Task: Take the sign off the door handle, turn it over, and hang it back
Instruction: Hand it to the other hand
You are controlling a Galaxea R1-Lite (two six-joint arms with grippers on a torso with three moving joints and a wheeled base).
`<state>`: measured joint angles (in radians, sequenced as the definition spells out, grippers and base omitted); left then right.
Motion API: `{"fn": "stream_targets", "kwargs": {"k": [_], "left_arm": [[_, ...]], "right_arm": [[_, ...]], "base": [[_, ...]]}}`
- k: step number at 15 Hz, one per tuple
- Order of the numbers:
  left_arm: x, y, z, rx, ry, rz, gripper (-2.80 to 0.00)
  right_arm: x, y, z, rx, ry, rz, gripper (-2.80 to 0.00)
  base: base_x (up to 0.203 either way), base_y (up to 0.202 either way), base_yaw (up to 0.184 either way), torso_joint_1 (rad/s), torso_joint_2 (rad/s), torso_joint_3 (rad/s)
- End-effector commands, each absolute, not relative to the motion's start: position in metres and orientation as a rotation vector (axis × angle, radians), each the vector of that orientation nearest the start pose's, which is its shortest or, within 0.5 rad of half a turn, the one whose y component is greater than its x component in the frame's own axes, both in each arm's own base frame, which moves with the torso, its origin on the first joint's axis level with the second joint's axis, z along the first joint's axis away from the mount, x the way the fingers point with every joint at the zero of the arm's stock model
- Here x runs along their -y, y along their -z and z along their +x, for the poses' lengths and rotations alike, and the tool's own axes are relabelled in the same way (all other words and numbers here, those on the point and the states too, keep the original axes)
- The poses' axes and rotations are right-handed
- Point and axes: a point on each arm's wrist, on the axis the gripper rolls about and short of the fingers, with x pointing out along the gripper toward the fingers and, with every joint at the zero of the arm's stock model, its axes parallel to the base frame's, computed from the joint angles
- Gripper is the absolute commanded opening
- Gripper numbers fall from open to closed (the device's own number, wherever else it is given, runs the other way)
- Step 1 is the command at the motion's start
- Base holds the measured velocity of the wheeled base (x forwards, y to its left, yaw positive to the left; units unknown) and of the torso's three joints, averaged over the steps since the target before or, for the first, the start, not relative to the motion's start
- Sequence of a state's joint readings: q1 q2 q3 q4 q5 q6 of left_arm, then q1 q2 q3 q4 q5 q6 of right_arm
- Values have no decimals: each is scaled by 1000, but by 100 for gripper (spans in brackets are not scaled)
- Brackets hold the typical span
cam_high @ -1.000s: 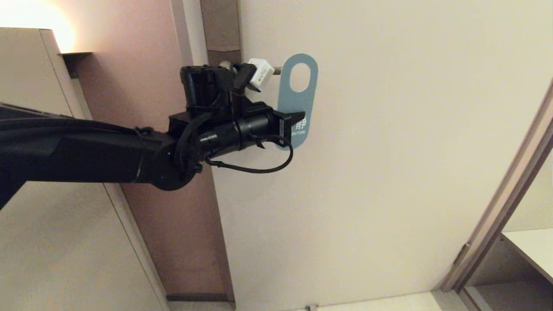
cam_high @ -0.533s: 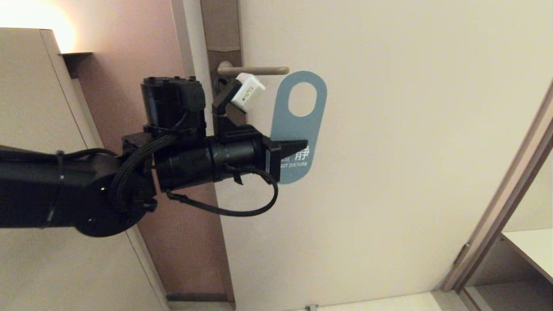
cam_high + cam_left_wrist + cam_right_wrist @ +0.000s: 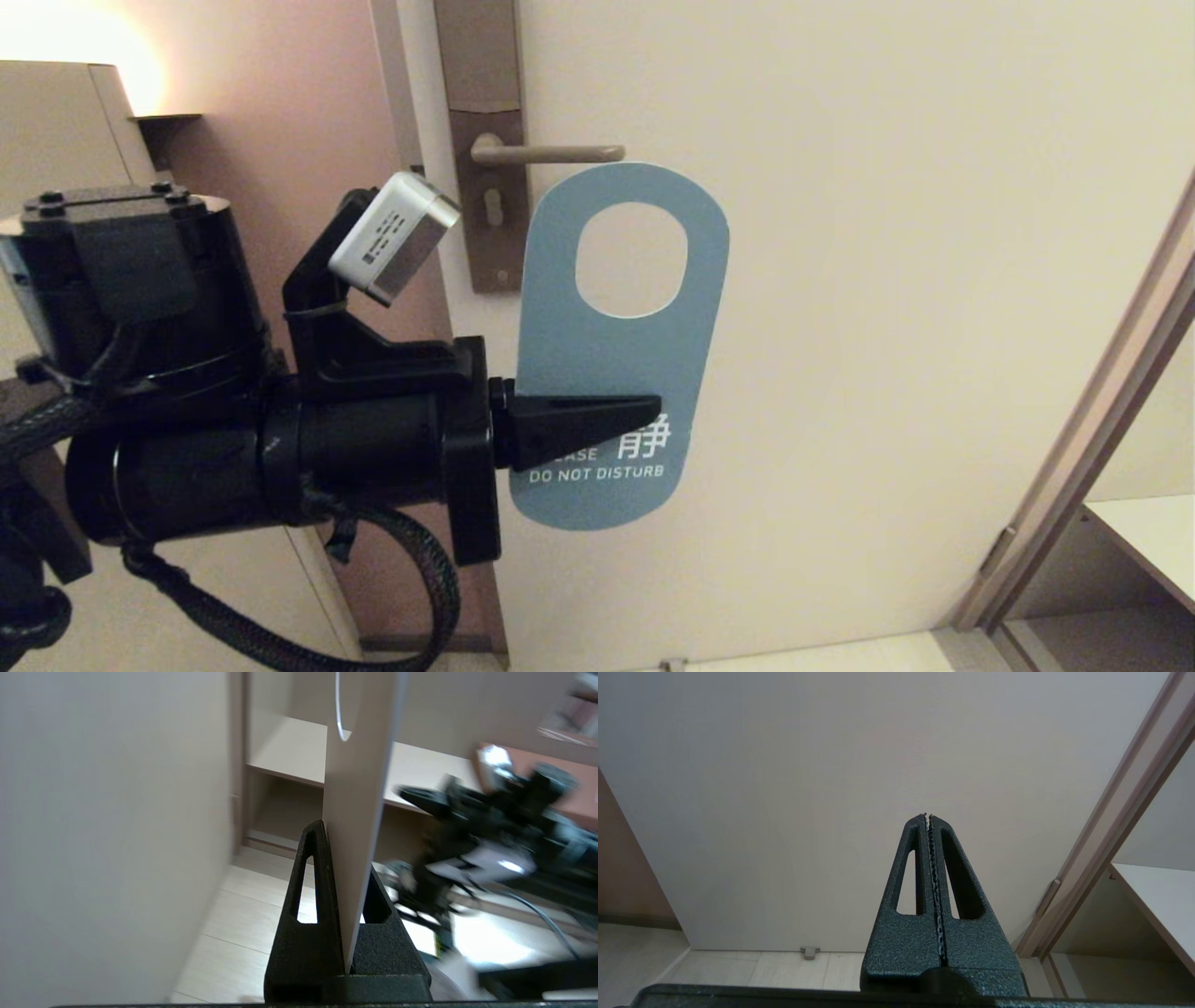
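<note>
The sign (image 3: 616, 373) is off the door handle (image 3: 546, 153) and hangs in the air in front of the door (image 3: 887, 280), its blue side with white lettering toward the head camera and its oval hole at the top, just below the lever. Starting at the left of the head view, the left gripper (image 3: 597, 425) reaches in level from its wrist and pinches the sign's lower half from the handle-side edge; the left wrist view shows the card edge-on, clamped between the two fingers, with its pale side facing away from the door. Farther right lies bare door panel, then the door frame (image 3: 1074, 485) at the right edge. The right gripper (image 3: 928, 816) is parked, pressed together on nothing, pointing at the lower part of the door.

The step in hand appears to be the turn-over. It would go best as a roll of the wrist well clear of the lever and door, so no corner catches. The pinch sits low, so the hole stays free for rehanging; keep it firm, since a thin card can slip or pivot.
</note>
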<state>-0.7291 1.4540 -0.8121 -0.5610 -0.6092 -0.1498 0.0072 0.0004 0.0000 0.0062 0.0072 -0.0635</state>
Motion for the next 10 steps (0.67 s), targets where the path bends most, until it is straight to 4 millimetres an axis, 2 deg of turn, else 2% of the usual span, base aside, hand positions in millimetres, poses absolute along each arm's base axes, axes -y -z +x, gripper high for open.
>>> {"fn": "stream_targets", "kwargs": {"k": [1, 10], "left_arm": [[167, -246, 164, -179, 1368, -123, -280], [168, -242, 160, -195, 1397, -140, -280]], "right_arm": [[0, -75, -23, -6, -16, -64, -280], [0, -75, -23, -3, -25, -90, -280]], "base": [[0, 0, 0, 0, 0, 0], [0, 0, 0, 0, 0, 0]]}}
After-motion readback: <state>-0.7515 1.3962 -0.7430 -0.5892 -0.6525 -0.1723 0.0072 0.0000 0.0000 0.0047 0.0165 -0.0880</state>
